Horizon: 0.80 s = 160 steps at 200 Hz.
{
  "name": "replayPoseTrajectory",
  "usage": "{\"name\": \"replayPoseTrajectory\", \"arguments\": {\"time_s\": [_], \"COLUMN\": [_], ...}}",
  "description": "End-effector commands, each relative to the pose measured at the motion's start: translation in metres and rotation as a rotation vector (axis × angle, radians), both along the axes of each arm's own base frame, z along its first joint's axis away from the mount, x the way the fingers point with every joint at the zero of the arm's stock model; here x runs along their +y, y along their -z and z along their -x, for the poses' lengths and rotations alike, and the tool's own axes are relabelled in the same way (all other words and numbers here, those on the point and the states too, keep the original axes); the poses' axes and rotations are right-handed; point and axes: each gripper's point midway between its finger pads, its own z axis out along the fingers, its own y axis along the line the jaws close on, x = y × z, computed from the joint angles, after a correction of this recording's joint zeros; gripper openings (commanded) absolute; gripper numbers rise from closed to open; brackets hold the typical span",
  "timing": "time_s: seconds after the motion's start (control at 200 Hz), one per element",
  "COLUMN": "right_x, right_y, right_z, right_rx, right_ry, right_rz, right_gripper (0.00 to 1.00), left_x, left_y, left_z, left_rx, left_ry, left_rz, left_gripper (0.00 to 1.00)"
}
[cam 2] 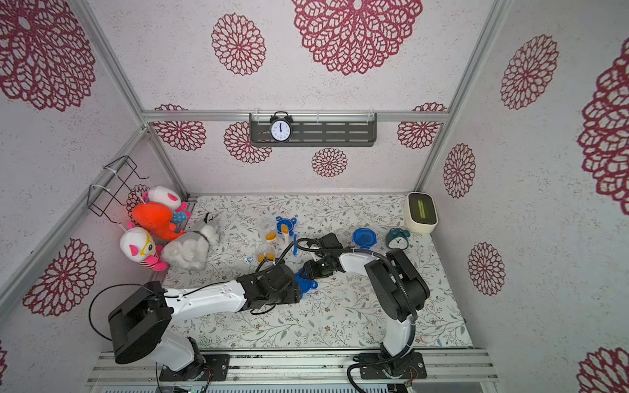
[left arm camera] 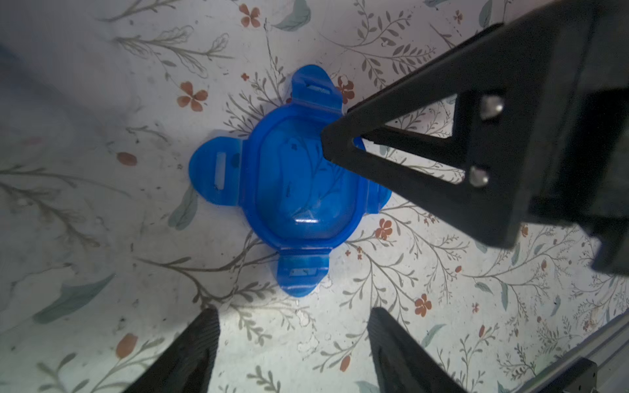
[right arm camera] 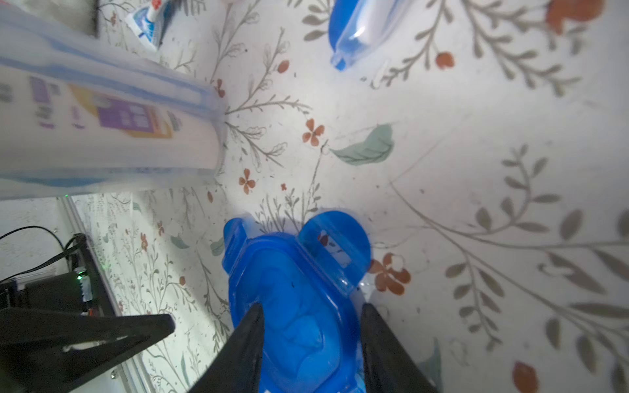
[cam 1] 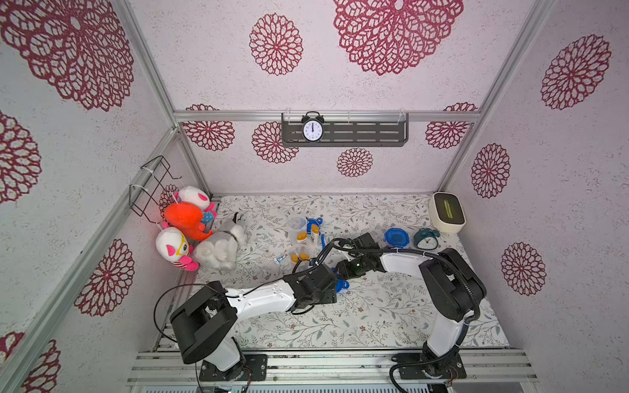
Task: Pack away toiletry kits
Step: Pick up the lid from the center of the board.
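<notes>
Blue plastic lid [left arm camera: 299,183] with four tabs lies flat near the middle of the floral mat [left arm camera: 102,102]. The left gripper [left arm camera: 294,343] hangs above it, fingers spread and empty. The right gripper [right arm camera: 311,308] straddles the lid from the right; whether it clamps it, I cannot tell. Jars [cam 1: 296,224] and bottles [cam 1: 301,238] sit farther back.

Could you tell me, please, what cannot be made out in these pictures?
- Both top views: the left arm covers much of the blue lid.
- Right wrist view: unclear whether the right pincer touches it; the jar contents are blurred.
- Left wrist view: the right pincer's finger hides one lid tab.
</notes>
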Motion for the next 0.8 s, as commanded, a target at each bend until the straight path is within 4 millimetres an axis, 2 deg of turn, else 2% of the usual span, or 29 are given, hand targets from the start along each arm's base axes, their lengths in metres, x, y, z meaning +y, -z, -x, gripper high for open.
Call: {"name": "replayPoseTrajectory", "arguments": {"time_s": [0.0, 0.22, 0.49, 0.796], "right_x": [-0.001, -0.003, -0.004, 0.015], "right_y": [0.002, 0.001, 0.001, -0.012], "right_z": [0.017, 0.030, 0.036, 0.053], "right_rx": [0.077, 0.128, 0.149, 0.223], "right_ry": [-0.002, 0.026, 0.036, 0.024], "right_rz": [-0.038, -0.059, -0.069, -0.196], "right_gripper": [0.47, 0.46, 0.46, 0.46], "left_x": [-0.013, -0.011, -0.009, -0.013], "left_y": [-0.003, 0.009, 0.023, 0.030], "left_z": [-0.005, -0.010, -0.016, -0.020], "left_rx": [-0.009, 0.006, 0.049, 0.060], "left_ry": [-0.012, -0.021, -0.033, -0.019], "left_rz": [0.034, 0.009, 0.004, 0.035], "left_gripper": [0.73, 0.73, 0.73, 0.72]}}
